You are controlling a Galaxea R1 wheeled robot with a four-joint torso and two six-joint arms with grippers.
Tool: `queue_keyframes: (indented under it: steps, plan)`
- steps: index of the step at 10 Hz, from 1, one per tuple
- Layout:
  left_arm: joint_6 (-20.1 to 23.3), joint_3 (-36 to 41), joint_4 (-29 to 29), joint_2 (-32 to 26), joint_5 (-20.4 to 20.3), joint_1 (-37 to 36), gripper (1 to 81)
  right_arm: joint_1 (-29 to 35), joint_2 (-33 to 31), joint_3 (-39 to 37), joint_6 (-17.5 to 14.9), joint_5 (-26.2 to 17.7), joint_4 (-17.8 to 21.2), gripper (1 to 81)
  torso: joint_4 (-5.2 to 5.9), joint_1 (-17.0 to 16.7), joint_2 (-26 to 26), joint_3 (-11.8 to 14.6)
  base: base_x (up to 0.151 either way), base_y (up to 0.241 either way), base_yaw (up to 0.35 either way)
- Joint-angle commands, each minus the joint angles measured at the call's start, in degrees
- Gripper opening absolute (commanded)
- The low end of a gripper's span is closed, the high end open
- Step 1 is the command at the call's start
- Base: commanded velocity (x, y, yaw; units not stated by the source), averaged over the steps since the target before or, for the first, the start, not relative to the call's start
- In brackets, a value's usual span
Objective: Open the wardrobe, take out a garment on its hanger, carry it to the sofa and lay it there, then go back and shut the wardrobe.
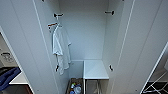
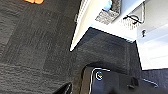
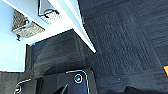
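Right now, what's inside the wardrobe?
In the open wardrobe a white T-shirt hangs on the left. Below sit a white shelf box and a woven basket holding small things I can't identify.

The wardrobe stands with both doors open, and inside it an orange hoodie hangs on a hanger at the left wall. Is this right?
Not quite. The wardrobe does stand with both doors open, but the piece hanging on a hanger at the left wall is a white short-sleeved T-shirt, not an orange hoodie. The head view shows this.
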Motion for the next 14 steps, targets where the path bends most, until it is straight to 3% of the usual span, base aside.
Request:
queue_keyframes:
  steps: [1, 5, 6, 8, 9, 12, 14]
  plan:
    - [-8.3, -1.0, -0.6, -9.8, 0.4, -9.3, 81.1, 12.9, -7.8, -3.7, 5.8, -1.0, 0.8, 81.1, 0.00, 0.0, 0.0, 0.0, 0.000, 0.000, 0.000]
    - [-15.2, -2.3, -0.7, -18.0, 1.2, -17.9, 81.1, 23.7, -13.0, -7.9, 14.7, -5.2, 0.8, 81.1, 0.00, 0.0, 0.0, 0.0, 0.000, 0.000, 0.000]
    - [-17.1, -4.3, -0.7, -19.4, 1.9, -20.3, 81.1, 27.1, -14.3, -9.1, 15.1, -7.6, 0.8, 81.1, 0.00, 0.0, 0.0, 0.0, 0.000, 0.000, 0.000]
    - [-19.4, -7.5, -0.7, -20.2, 7.0, -27.4, 81.1, 33.3, -15.2, -9.7, 15.2, -12.2, 0.8, 81.1, 0.00, 0.0, 0.1, -0.1, 0.000, 0.000, 0.000]
    - [-19.3, -7.4, -0.5, -20.0, 11.4, -31.2, 81.1, 36.6, -14.7, -9.4, 15.4, -15.2, 1.5, 81.1, 0.00, 0.0, 0.1, -0.1, 0.000, 0.000, 0.000]
    - [-19.4, -5.3, -0.8, -17.1, 20.8, -40.7, 81.1, 45.4, -14.4, -1.1, 15.4, -20.7, 6.6, 81.1, 0.00, 0.1, 0.1, -0.1, 0.000, 0.000, 0.000]
    - [-19.3, -1.7, -2.4, -15.8, 24.6, -46.2, 81.1, 49.8, -14.6, 4.4, 15.4, -24.4, 9.5, 81.1, 0.00, 0.1, 0.1, -0.1, 0.000, 0.000, 0.000]
